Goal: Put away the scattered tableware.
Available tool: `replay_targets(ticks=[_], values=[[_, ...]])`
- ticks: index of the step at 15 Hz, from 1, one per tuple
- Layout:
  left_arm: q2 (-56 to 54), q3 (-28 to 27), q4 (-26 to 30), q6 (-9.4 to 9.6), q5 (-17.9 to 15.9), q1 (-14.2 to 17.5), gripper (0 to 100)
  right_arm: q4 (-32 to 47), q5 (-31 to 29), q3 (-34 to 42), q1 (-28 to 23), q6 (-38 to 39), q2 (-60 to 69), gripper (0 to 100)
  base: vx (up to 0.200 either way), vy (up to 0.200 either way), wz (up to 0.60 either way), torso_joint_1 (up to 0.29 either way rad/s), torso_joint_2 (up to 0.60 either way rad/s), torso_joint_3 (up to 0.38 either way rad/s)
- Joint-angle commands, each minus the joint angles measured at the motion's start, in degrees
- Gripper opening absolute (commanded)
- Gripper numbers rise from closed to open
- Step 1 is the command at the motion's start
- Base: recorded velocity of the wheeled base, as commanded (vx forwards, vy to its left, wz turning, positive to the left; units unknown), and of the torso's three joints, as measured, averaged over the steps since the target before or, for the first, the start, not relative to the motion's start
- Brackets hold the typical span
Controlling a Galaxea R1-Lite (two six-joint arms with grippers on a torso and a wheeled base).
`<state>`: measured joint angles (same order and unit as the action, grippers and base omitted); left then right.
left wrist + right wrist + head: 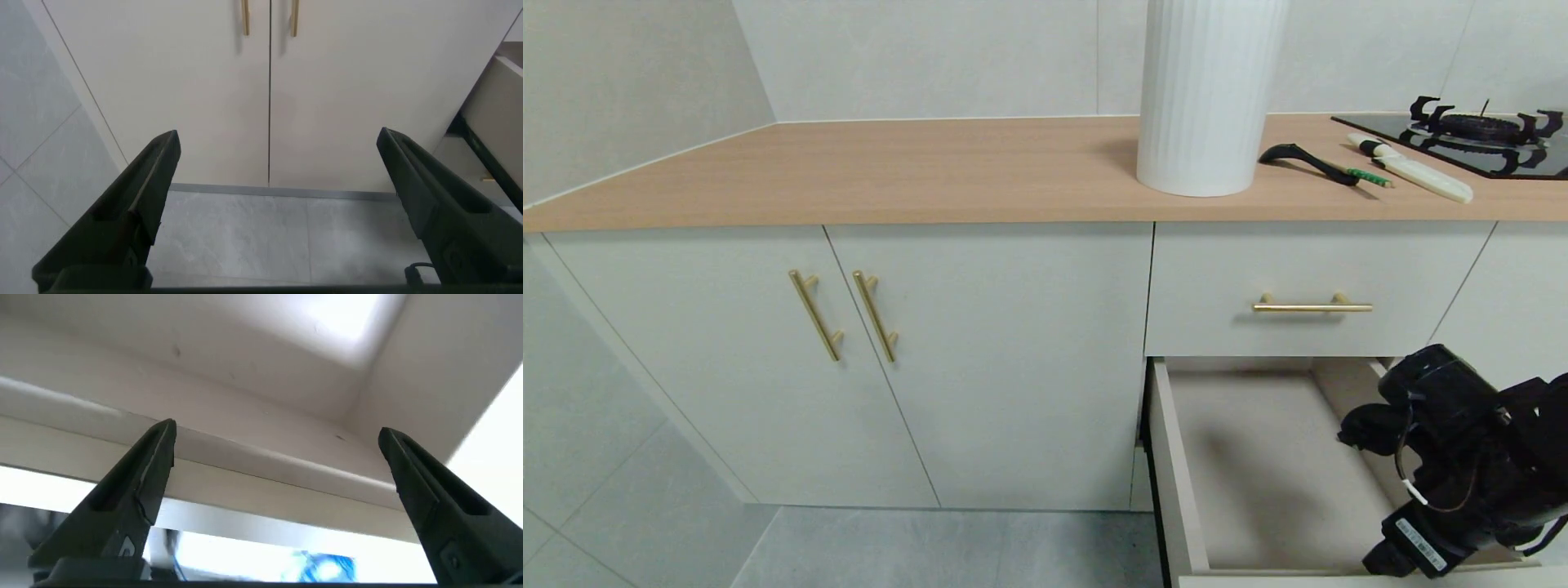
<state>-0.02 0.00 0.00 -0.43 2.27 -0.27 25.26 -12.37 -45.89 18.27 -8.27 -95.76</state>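
Hangs over open drawer (1176,457) with right gripper (276,429) spread wide, empty; faces cupboard doors (343,98) with left gripper (278,139) equally wide, empty. On counter (890,171): ladle (1307,162), knife (1413,171).

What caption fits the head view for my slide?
Right arm at the open lower drawer; spoon and knife lie on the counter between vase and stove.
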Motion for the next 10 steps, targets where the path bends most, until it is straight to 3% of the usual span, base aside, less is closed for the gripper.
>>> replay_targets(ticks=[1, 8, 10], values=[[0.0, 0.0, -0.1, -0.01, 0.0, 0.0, 100, 1.2, 0.0, 0.0, 1.2, -0.3, 0.7, 100, 0.000, 0.000, 0.00, 0.000, 0.00, 0.000], [0.0, 0.0, -0.1, -0.01, 0.0, 0.0, 100, 0.0, -0.5, -1.0, 1.3, 0.4, 0.6, 100, 0.000, 0.000, 0.00, 0.000, 0.00, 0.000], [0.0, 0.0, 0.0, -0.01, 0.0, 0.0, 100, -3.9, -0.5, -2.4, 0.8, 4.4, 0.8, 100, 0.000, 0.000, 0.00, 0.000, 0.00, 0.000]])
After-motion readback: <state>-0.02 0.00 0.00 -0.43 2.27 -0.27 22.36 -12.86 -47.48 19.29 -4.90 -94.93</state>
